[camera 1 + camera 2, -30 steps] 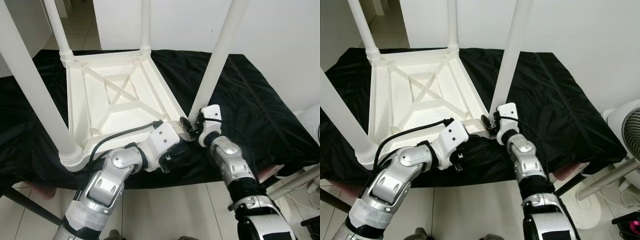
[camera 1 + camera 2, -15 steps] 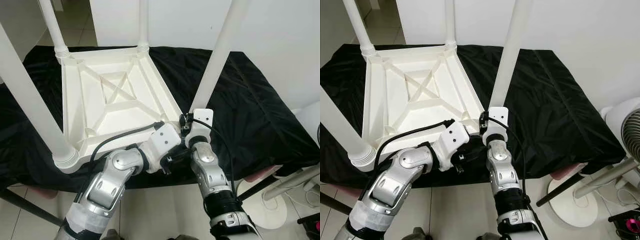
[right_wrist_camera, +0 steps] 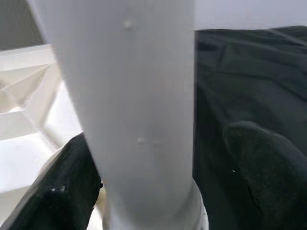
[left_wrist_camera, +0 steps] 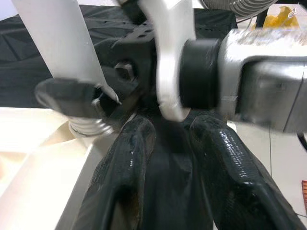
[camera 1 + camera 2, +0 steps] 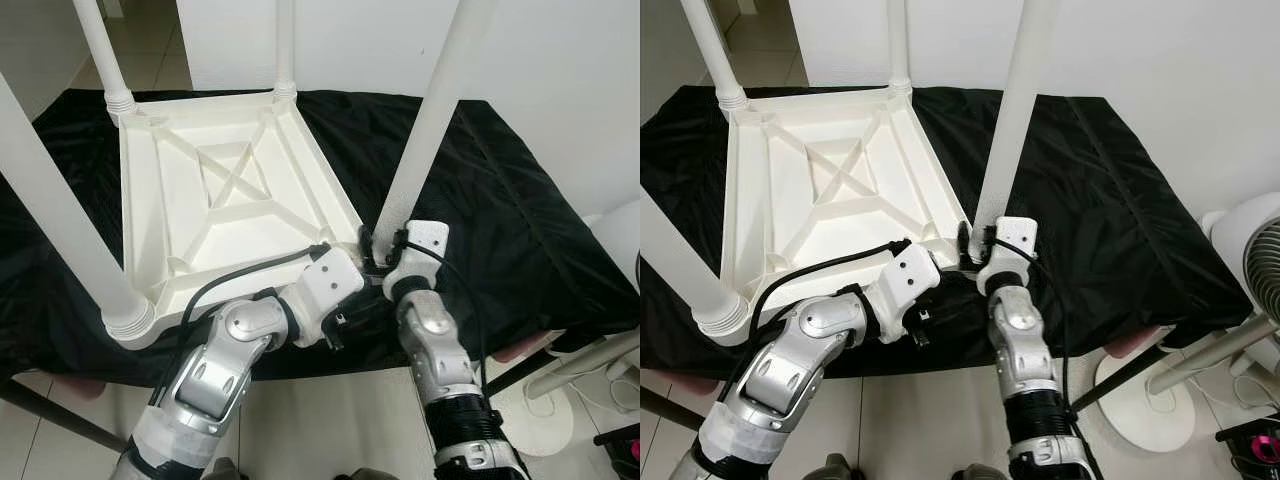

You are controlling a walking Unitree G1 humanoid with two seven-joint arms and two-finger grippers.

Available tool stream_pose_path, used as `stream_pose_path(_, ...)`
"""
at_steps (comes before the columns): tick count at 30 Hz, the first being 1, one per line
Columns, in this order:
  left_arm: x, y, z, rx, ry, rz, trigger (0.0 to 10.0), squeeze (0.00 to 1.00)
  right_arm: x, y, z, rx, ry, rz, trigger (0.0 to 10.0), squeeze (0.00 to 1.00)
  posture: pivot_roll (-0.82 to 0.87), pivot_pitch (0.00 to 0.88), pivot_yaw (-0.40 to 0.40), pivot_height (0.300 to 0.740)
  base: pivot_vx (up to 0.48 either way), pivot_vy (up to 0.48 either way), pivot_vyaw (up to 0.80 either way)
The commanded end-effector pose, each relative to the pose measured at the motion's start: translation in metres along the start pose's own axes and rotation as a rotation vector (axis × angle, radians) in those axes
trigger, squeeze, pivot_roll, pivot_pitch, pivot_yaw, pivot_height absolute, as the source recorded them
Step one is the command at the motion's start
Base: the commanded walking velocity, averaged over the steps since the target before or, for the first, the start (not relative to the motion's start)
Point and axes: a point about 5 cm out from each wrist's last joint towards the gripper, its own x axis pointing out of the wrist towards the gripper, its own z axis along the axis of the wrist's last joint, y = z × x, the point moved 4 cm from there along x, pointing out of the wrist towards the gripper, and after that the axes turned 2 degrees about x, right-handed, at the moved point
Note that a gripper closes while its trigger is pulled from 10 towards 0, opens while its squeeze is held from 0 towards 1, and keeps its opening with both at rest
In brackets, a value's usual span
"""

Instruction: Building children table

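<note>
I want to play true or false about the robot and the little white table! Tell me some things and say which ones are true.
1. The white table lies upside down on a black cloth. True.
2. The right gripper has its fingers on either side of a table leg. True.
3. The table is red. False: it is white.
4. Only one leg stands in the table. False: four legs stick up from its corners.
5. The left gripper is at the table's near corner, close to the right gripper. True.

Bright even indoor light; head views sharp, wrist views close-range blurred
</note>
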Motion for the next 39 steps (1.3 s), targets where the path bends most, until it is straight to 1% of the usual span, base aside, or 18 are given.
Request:
stream_pose_path(1, -0.002, 0.006, -0.002, -0.005, 0.013, 0.074, 10.0, 0.00, -0.005, -0.007, -0.001, 0.021, 0.013, 0.055, 10.0, 0.25, -0.07, 0.023, -0.046, 0.740, 0.000, 0.000, 0.00)
stream_pose_path(2, -0.002, 0.006, -0.002, -0.005, 0.013, 0.074, 10.0, 0.00, -0.005, -0.007, -0.001, 0.021, 0.013, 0.055, 10.0, 0.25, -0.07, 0.023, -0.046, 0.740, 0.000, 0.000, 0.00)
stream_pose_path(3, -0.002, 0.006, -0.002, -0.006, 0.014, 0.075, 10.0, 0.00, -0.007, -0.011, -0.002, 0.013, 0.026, 0.102, 10.0, 0.00, -0.08, 0.026, -0.044, 0.740, 0.000, 0.000, 0.00)
stream_pose_path(4, -0.002, 0.006, -0.002, -0.007, 0.014, 0.075, 10.0, 0.00, -0.008, -0.013, -0.002, 0.007, 0.034, 0.128, 10.0, 0.00, -0.08, 0.026, -0.044, 0.740, 0.000, 0.000, 0.00)
stream_pose_path(6, -0.002, 0.007, -0.002, -0.006, 0.013, 0.075, 10.0, 0.00, -0.008, -0.015, -0.001, -0.035, 0.048, 0.247, 10.0, 0.00, -0.08, 0.027, -0.036, 0.740, 0.000, 0.000, 0.00)
stream_pose_path(7, -0.002, 0.008, -0.002, -0.004, 0.014, 0.074, 10.0, 0.00, -0.008, -0.012, 0.000, -0.068, 0.051, 0.324, 10.0, 0.00, -0.08, 0.026, -0.032, 0.740, 0.000, 0.000, 0.00)
stream_pose_path(8, -0.002, 0.008, -0.002, -0.004, 0.014, 0.074, 10.0, 0.00, -0.008, -0.012, 0.000, -0.068, 0.051, 0.324, 10.0, 0.00, -0.08, 0.026, -0.032, 0.740, 0.000, 0.000, 0.00)
stream_pose_path(10, -0.002, 0.009, -0.002, -0.001, 0.016, 0.072, 10.0, 0.00, -0.006, -0.011, 0.000, -0.107, 0.062, 0.411, 10.0, 0.00, -0.08, 0.021, -0.025, 0.740, 0.000, 0.000, 0.00)
stream_pose_path(13, -0.002, 0.009, -0.002, 0.007, 0.018, 0.063, 10.0, 0.00, 0.004, -0.014, 0.002, -0.116, 0.093, 0.475, 10.0, 0.00, -0.08, 0.019, -0.022, 0.740, 0.000, 0.000, 0.00)
stream_pose_path(17, -0.002, 0.010, 0.000, 0.014, 0.017, 0.067, 10.0, 0.00, 0.016, -0.011, 0.001, -0.195, 0.125, 0.564, 10.0, 0.00, -0.06, 0.010, -0.022, 0.740, 0.000, 0.000, 0.00)
stream_pose_path(21, -0.002, 0.012, 0.000, 0.018, 0.017, 0.072, 10.0, 0.00, 0.021, -0.010, 0.001, -0.203, 0.139, 0.583, 10.0, 0.00, -0.06, 0.007, -0.024, 0.740, 0.000, 0.000, 0.00)
stream_pose_path(23, -0.003, 0.014, 0.000, 0.020, 0.020, 0.081, 10.0, 0.00, 0.026, -0.010, -0.001, -0.233, 0.152, 0.593, 10.0, 0.00, -0.05, 0.004, -0.024, 0.740, 0.000, 0.000, 0.00)
stream_pose_path(24, -0.003, 0.015, 0.000, 0.021, 0.020, 0.083, 10.0, 0.00, 0.027, -0.009, -0.002, -0.240, 0.163, 0.598, 5.4, 0.00, -0.05, 0.003, -0.025, 0.740, 0.000, 0.000, 0.00)
stream_pose_path(25, -0.003, 0.016, 0.001, 0.024, 0.020, 0.086, 10.0, 0.00, 0.028, -0.009, -0.005, -0.247, 0.181, 0.611, 0.0, 0.00, -0.04, 0.003, -0.027, 0.740, 0.000, 0.000, 0.00)
stream_pose_path(29, -0.004, 0.016, 0.001, 0.025, 0.020, 0.089, 10.0, 0.00, 0.028, -0.009, -0.008, -0.251, 0.195, 0.624, 0.0, 0.00, -0.04, 0.004, -0.029, 0.740, 0.000, 0.000, 0.00)
stream_pose_path(36, -0.006, 0.015, -0.001, 0.025, 0.026, 0.092, 10.0, 0.00, 0.023, -0.013, -0.016, -0.217, 0.213, 0.633, 0.0, 0.00, -0.02, 0.000, -0.030, 0.740, 0.000, 0.000, 0.00)
stream_pose_path(37, -0.006, 0.015, -0.001, 0.027, 0.027, 0.092, 10.0, 0.00, 0.023, -0.013, -0.018, -0.192, 0.219, 0.620, 10.0, 0.00, -0.02, 0.000, -0.029, 0.740, 0.000, 0.000, 0.00)
stream_pose_path(39, -0.005, 0.016, -0.001, 0.032, 0.027, 0.092, 10.0, 0.00, 0.025, -0.015, -0.018, -0.159, 0.222, 0.588, 10.0, 0.00, -0.03, 0.000, -0.026, 0.740, 0.000, 0.000, 0.00)
